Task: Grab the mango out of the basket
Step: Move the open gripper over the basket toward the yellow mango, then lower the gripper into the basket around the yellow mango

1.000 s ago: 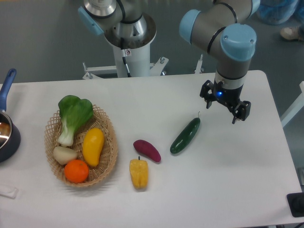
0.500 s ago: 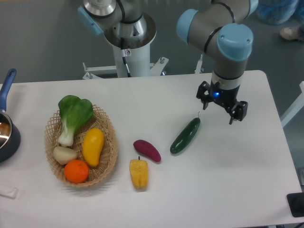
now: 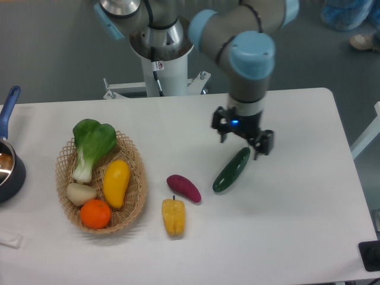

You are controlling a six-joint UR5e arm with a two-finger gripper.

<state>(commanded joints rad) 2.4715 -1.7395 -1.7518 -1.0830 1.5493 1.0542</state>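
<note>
- The mango [image 3: 116,183] lies inside the basket [image 3: 138,191], on its right half, between the bok choy [image 3: 91,144] at its 11 o'clock and the orange [image 3: 95,214] at its 7 o'clock
- The gripper [image 3: 243,141] hangs above the table, fingers spread and holding nothing, just over the cucumber's [image 3: 231,169] upper tip; the mango sits well apart, toward its 8 o'clock
- The mango's long axis runs roughly 12 to 6, tipped slightly toward 1; a grasp would likely close across its narrow width
</note>
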